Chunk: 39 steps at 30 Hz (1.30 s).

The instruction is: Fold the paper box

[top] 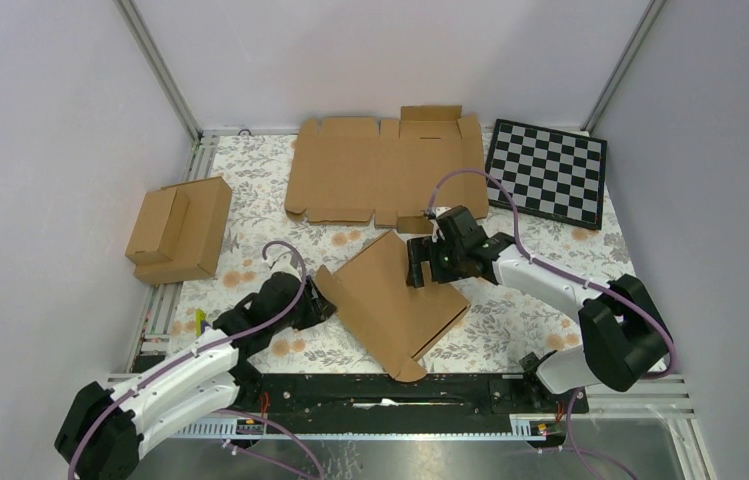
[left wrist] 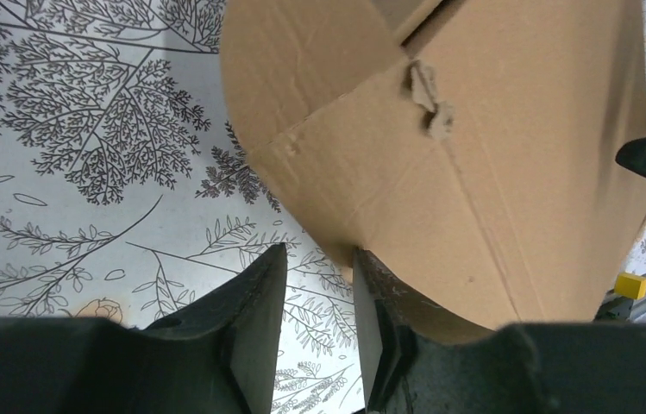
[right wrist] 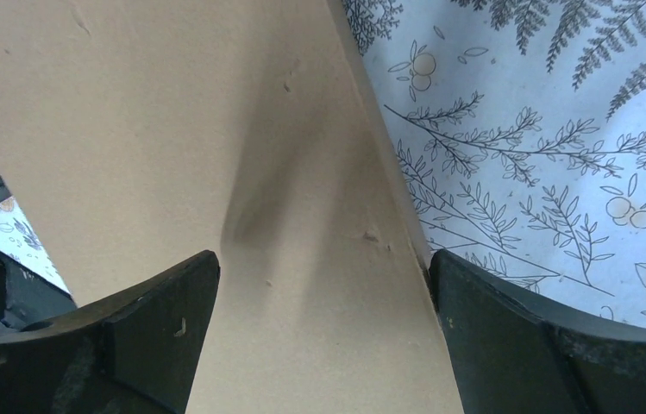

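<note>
The paper box (top: 395, 300) lies folded flat and diagonal on the floral cloth in the middle of the table. My left gripper (top: 318, 300) is at its left corner. In the left wrist view the left gripper (left wrist: 319, 250) stands narrowly open with only cloth in the gap, and its right finger (left wrist: 375, 285) touches the box's rounded flap (left wrist: 492, 172). My right gripper (top: 430, 262) is at the box's far right edge. In the right wrist view the right gripper (right wrist: 323, 259) is wide open over the cardboard panel (right wrist: 172, 129), whose edge runs along the right finger (right wrist: 509, 319).
A wide flat cardboard blank (top: 380, 165) lies at the back. Two joined ready-made brown boxes (top: 180, 228) stand at the left. A checkerboard (top: 548, 172) lies at the back right. A metal rail (top: 420, 390) runs along the near edge.
</note>
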Motion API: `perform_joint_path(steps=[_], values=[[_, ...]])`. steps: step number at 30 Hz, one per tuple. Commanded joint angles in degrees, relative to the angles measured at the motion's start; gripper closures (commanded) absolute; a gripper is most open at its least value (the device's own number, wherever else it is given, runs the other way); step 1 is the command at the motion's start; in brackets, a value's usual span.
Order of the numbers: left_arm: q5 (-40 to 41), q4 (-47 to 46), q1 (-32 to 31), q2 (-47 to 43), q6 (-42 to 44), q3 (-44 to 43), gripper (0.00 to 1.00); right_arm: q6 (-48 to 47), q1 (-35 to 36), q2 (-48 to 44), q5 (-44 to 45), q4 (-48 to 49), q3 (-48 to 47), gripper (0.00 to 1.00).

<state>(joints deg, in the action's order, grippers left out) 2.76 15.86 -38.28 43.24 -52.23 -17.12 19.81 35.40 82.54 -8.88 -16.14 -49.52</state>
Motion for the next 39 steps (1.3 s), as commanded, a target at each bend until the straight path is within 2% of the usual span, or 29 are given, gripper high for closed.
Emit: perform_joint_path(steps=[1, 9, 13, 16, 22, 26, 28, 33, 37, 39], values=[[-1.6, -7.1, 0.3, 3.2, -1.0, 2.4, 0.63, 0.2, -0.3, -1.9, -2.8, 1.8, 1.9, 0.01], [-2.5, -20.0, 0.4, 12.4, -1.0, 0.4, 0.66, 1.0, -0.3, -1.1, -8.6, 3.9, 3.1, 0.00], [-5.2, -21.0, 0.3, 20.2, 0.9, -3.7, 0.65, 0.7, 0.2, -0.9, -9.7, 3.1, 2.6, 0.00], [-5.7, -20.8, 0.3, 23.0, 1.4, -4.6, 0.65, -1.2, 2.3, -0.2, -5.5, -0.6, 1.8, 0.00], [-4.8, -22.3, 0.4, 22.9, 0.7, -2.1, 0.63, -2.4, 4.1, 1.5, 3.7, -3.4, 3.2, 0.00], [-3.0, -16.5, 0.4, 20.7, 2.6, -3.2, 0.58, -3.0, 4.5, 2.3, 8.4, -5.1, 3.4, 0.00], [0.4, -12.7, 0.4, 17.8, 3.6, -3.3, 0.54, -3.4, 4.6, 2.4, 10.6, -5.3, 3.4, 0.00], [1.1, -7.8, 0.4, 10.8, 4.9, -3.4, 0.45, -4.5, 4.6, 2.4, 10.6, -5.3, 2.9, 0.00], [1.8, -5.6, 0.5, 8.9, 6.0, -4.6, 0.42, -5.5, 4.6, -0.4, 9.8, -5.3, 1.9, 0.00], [3.1, -3.0, 1.4, 8.5, 8.3, -6.1, 0.36, -6.2, 4.5, -2.4, 9.8, -6.1, 1.1, 0.00]])
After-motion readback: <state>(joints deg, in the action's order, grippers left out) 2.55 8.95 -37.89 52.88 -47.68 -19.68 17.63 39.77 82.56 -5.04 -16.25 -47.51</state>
